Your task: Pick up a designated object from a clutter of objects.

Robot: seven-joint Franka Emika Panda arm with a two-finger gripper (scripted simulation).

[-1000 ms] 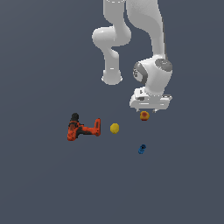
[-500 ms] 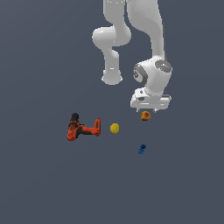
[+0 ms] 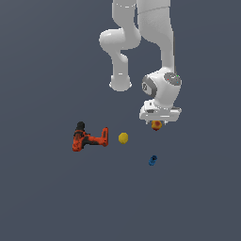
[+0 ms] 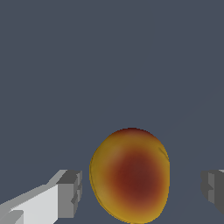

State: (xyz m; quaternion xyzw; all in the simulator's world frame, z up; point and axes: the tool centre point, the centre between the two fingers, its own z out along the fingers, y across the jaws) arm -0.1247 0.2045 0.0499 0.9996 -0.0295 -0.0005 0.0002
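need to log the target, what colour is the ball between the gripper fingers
Red-orange centre fading to yellow edges on the ball; the wrist view shows it best.

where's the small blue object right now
The small blue object lies low on the exterior view's right, below the red-orange and yellow fruit-like ball, to the lower right of the plain yellow ball.

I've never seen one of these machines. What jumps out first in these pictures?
The big white arm reaching down, its hand poised over a small red-orange ball. In the wrist view the ball sits between the two open fingers, with a gap on each side. Towards the exterior view's left lies a red-orange drill.
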